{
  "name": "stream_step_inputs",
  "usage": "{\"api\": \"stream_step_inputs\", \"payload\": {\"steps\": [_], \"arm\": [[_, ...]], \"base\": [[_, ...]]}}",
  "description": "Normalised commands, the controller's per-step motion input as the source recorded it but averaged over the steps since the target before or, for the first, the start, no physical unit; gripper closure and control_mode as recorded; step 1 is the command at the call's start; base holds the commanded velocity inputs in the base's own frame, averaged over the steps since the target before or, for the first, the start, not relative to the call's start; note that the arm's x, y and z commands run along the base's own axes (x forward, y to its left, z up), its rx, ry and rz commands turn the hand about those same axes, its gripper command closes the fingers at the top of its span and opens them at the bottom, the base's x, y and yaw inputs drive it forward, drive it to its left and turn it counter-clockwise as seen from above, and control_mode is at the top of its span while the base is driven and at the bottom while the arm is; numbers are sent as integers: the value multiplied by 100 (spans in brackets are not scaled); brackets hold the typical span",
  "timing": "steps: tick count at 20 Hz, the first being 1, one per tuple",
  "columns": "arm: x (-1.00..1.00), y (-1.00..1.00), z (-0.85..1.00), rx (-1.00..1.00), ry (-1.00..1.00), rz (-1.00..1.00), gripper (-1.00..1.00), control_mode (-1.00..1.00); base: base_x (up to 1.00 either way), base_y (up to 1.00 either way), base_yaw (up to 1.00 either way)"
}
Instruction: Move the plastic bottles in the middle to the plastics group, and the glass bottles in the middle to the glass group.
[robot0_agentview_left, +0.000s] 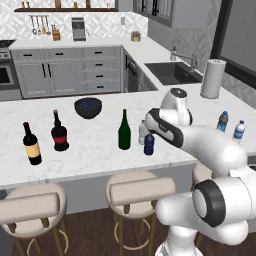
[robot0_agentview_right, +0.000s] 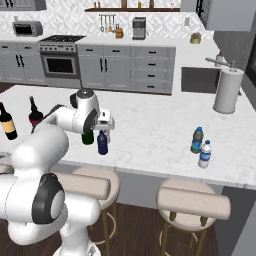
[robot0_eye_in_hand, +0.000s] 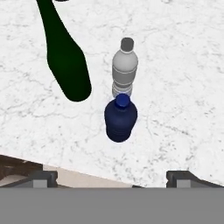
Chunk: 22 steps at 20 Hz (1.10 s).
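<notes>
Dark blue bottle (robot0_eye_in_hand: 120, 119) right below my gripper (robot0_eye_in_hand: 111, 177), jaws wide, holding nothing. Risk: descending, finger clips grey bottle (robot0_eye_in_hand: 124, 68) just behind, toppling it.

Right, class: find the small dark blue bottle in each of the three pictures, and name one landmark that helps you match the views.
Left base view: dark blue bottle, right of centre, near the counter's front edge.
Right base view: left of centre, just under the robot's hand.
Hand view: centre, seen from above.
Shared landmark: the tall green glass bottle standing close beside it.
</notes>
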Motion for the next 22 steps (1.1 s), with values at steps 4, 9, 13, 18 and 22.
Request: {"api": "stream_step_inputs", "payload": {"steps": [4, 9, 13, 18, 22], "arm": [[52, 0, -1, 0, 0, 6, -100, -100], [12, 0, -20, 0, 0, 4, -100, -100], [0, 0, -25, -6, 1, 0, -100, -100], [7, 0, -19, -3, 5, 0, -100, -100], [15, 0, -15, 0, 0, 0, -100, -100]], "base": [[0, 0, 0], [0, 0, 0], [0, 0, 0], [0, 0, 0], [0, 0, 0]]}}
